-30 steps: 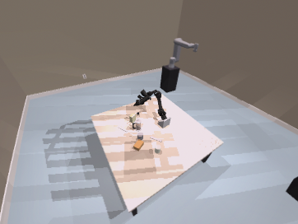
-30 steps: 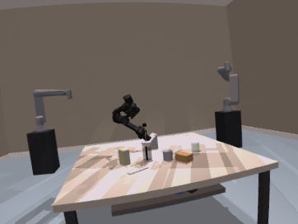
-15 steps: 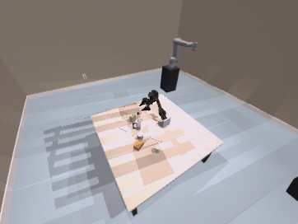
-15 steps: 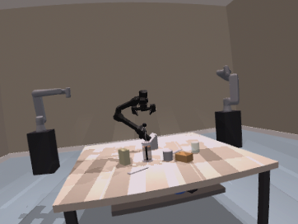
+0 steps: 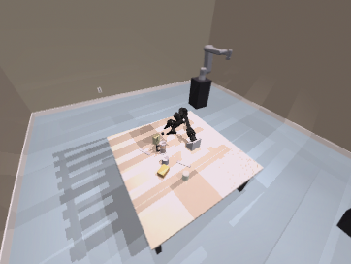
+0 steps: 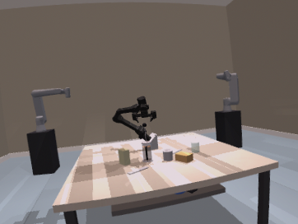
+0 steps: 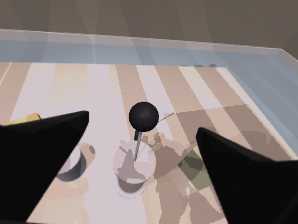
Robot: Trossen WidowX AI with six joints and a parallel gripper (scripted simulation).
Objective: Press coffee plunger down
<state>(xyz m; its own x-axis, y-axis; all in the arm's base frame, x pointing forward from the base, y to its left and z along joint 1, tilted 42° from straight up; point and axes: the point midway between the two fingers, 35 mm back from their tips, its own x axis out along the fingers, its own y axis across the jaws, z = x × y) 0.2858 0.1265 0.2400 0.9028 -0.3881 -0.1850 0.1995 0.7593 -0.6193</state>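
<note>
In the wrist view the gripper (image 7: pixel 142 150) hangs with its fingers spread wide and nothing between them. Just past them, the black knob (image 7: pixel 144 116) of the plunger sits between the two fingers, its thin rod running down into the glass coffee press (image 7: pixel 133 167) standing upright on the bench (image 7: pixel 105 85), near the middle. A grey cup (image 6: pixel 167 155) and a green box (image 6: pixel 124 156) stand close on either side. The likely danger is an off-centre descent: a finger catching the knob sideways could tilt or slide the press. Beyond lies the bench's far edge.
</note>
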